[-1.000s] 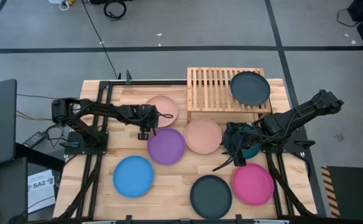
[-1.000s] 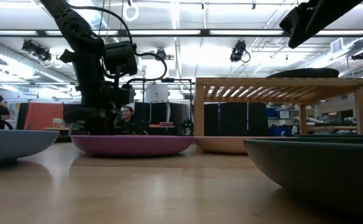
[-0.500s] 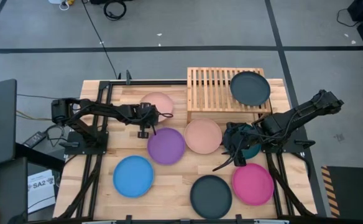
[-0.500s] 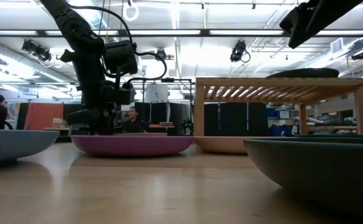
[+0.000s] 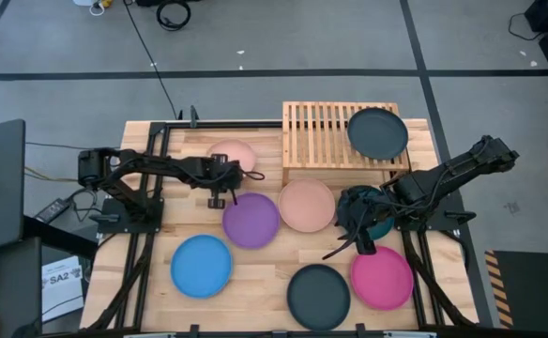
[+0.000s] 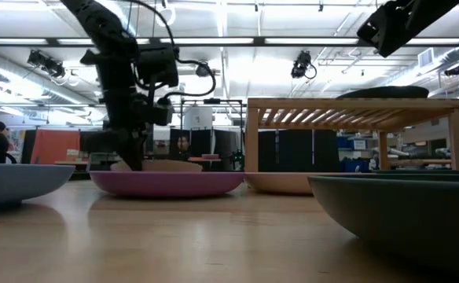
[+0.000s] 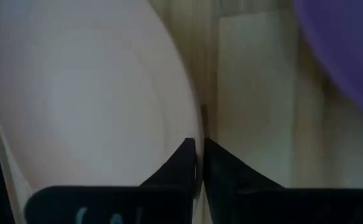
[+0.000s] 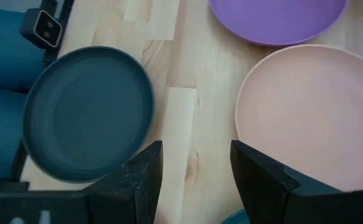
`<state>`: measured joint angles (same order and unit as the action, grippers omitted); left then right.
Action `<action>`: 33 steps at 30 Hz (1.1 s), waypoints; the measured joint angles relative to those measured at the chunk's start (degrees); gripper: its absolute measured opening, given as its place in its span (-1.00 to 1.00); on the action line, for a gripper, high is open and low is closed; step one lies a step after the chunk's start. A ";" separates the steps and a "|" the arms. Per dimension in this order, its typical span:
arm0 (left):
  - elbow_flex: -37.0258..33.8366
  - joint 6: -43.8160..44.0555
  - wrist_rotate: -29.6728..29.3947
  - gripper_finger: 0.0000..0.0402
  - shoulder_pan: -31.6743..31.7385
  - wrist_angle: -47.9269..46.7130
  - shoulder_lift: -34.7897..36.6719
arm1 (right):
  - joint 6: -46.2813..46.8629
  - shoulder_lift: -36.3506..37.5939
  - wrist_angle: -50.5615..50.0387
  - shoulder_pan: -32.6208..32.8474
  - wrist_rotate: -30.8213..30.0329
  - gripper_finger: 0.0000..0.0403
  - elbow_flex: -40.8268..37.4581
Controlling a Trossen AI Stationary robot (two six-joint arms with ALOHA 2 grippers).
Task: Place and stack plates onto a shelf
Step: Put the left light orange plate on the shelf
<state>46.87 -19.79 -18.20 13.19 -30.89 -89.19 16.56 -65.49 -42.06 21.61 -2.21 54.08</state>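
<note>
Since a second ago, the round matte peach plate at ten o'clock has been pinched at its rim by the left claw; lifting toward the slatted light-wood shelf comes next. The right claw is spread, idle.

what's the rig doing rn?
Stacking plates onto the shelf. One black plate sits on its right end. The left gripper is shut on the rim of a peach plate at the table's back left. The right gripper hangs open over mid-table, holding nothing. The other plates lie on the tabletop.
</note>
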 joint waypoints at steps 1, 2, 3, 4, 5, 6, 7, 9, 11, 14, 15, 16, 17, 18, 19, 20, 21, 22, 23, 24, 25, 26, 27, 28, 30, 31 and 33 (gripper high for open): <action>1.29 0.90 -0.04 -0.86 -0.18 -1.52 0.00 | 0.74 0.00 0.00 0.00 0.25 -0.04 0.00; 2.59 1.58 -0.02 -0.86 -0.32 -3.18 0.00 | 1.48 0.00 0.00 -0.02 0.38 -0.04 0.00; 3.89 2.47 -0.08 -0.87 -0.43 -4.93 0.00 | 1.94 0.00 0.00 -0.01 0.39 -0.04 0.00; 5.22 2.98 -0.15 -0.88 -0.56 -6.46 0.00 | 2.46 0.00 -0.01 0.05 0.39 -0.04 0.00; 6.56 3.19 -0.21 -0.90 -0.60 -7.70 0.00 | 2.94 0.00 0.00 0.09 0.40 -0.04 0.00; 7.86 3.72 -0.22 -0.91 -0.61 -8.93 0.00 | 3.18 0.00 0.00 0.09 0.41 -0.04 0.00; 9.34 4.27 -0.27 -0.91 -0.63 -10.31 0.00 | 3.21 0.00 0.00 0.11 0.44 -0.04 0.00; 12.08 4.48 -0.42 -0.91 -0.62 -12.85 0.00 | 3.24 0.00 0.00 0.09 0.71 -0.04 0.00; 14.98 4.40 -0.48 -0.91 -0.63 -14.79 0.00 | 3.24 0.00 0.00 0.11 0.87 -0.04 0.00; 19.45 4.18 -0.56 -0.91 -0.63 -17.97 0.00 | 3.26 0.00 0.00 0.09 1.23 -0.04 0.00; 20.98 4.17 -0.60 -0.91 -0.63 -18.89 0.00 | 3.24 0.00 0.00 0.09 1.63 -0.04 0.00; 22.48 4.16 -0.65 -0.91 -0.63 -19.34 0.00 | 3.26 0.00 0.00 0.09 1.98 -0.04 0.00; 23.91 4.15 -0.66 -0.91 -0.63 -19.65 0.00 | 3.26 0.00 0.00 0.10 2.24 -0.04 0.00; 25.34 4.14 -0.67 -0.91 -0.63 -20.13 0.00 | 3.26 0.00 0.00 0.09 2.31 -0.04 0.00; 26.68 4.14 -0.69 -0.91 -0.63 -20.52 0.00 | 3.26 0.00 0.00 0.11 2.31 -0.04 0.00; 27.98 4.13 -0.67 -0.91 -0.63 -20.67 0.00 | 3.26 0.00 0.00 0.09 2.31 -0.04 0.00; 29.18 4.10 -0.65 -0.91 -0.65 -20.66 0.00 | 3.26 0.00 0.00 0.09 2.31 -0.04 0.00; 30.38 4.00 -0.67 -0.91 -0.65 -20.64 0.00 | 3.26 0.00 0.00 0.09 2.31 -0.04 0.00; 31.44 3.16 -0.68 -0.91 -0.65 -20.54 0.04 | 3.26 0.00 0.00 0.09 2.31 -0.04 0.00; 32.36 1.96 -0.70 -0.91 -0.65 -20.49 0.04 | 3.26 0.00 0.00 0.11 2.31 -0.04 0.00; 33.21 0.36 -0.70 -0.91 -0.79 -20.51 0.04 | 3.26 0.00 0.00 0.09 2.31 -0.04 0.00; 34.03 -1.29 -0.71 -0.91 -0.95 -20.48 0.04 | 3.26 0.00 0.00 0.09 2.31 -0.04 0.00; 34.73 -2.95 -0.76 -0.91 -1.13 -20.13 0.04 | 3.26 0.00 0.00 0.09 2.31 -0.04 0.00; 35.28 -4.59 -0.88 -0.91 -1.38 -19.50 0.04 | 3.26 0.00 0.01 0.09 2.31 -0.04 0.00; 35.91 -8.02 -0.92 -0.91 -2.04 -17.42 0.04 | 3.26 0.00 0.00 0.10 2.32 -0.04 0.00; 36.14 -9.55 -0.92 -0.91 -2.41 -16.42 0.04 | 3.26 0.00 0.00 0.09 2.31 -0.04 0.00; 36.40 -12.70 -0.94 -0.91 -3.16 -13.56 0.04 | 3.23 0.00 0.00 0.09 2.31 -0.04 0.00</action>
<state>83.26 -32.49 -19.14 10.03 -44.45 -89.14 19.79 -65.49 -42.06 21.69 0.10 54.08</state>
